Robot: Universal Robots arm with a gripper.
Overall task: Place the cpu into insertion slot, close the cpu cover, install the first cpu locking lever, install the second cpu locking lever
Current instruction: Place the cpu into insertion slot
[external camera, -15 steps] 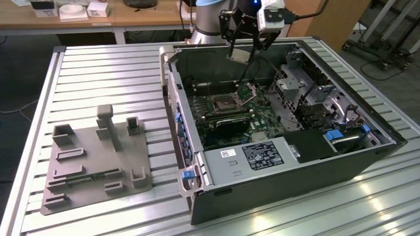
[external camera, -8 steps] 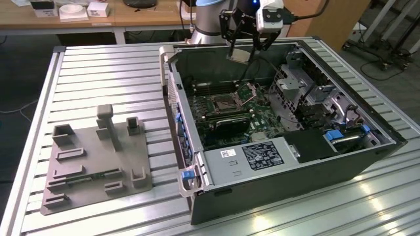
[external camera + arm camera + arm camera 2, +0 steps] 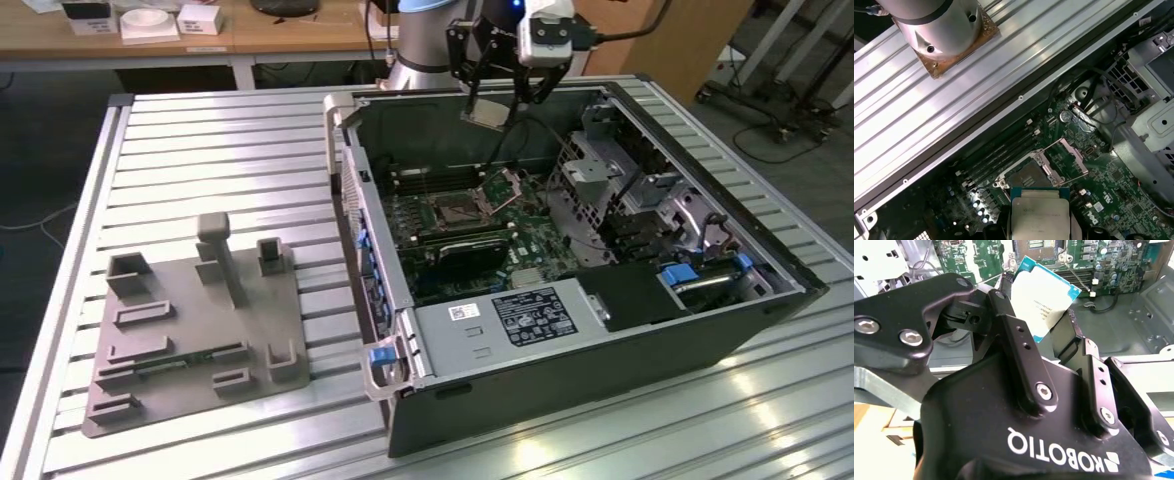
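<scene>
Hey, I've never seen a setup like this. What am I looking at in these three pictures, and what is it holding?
It is a robot arm with a two-fingered gripper, working over an open computer case on a ribbed metal table. The exterior view is from a camera off the arm; both wrist views come from cameras riding on it. The gripper is shut on a processor chip, held in the air, not yet in the green board's socket, whose metal cover stands open. A grey moulded holder lies on the table beside the case.
</scene>
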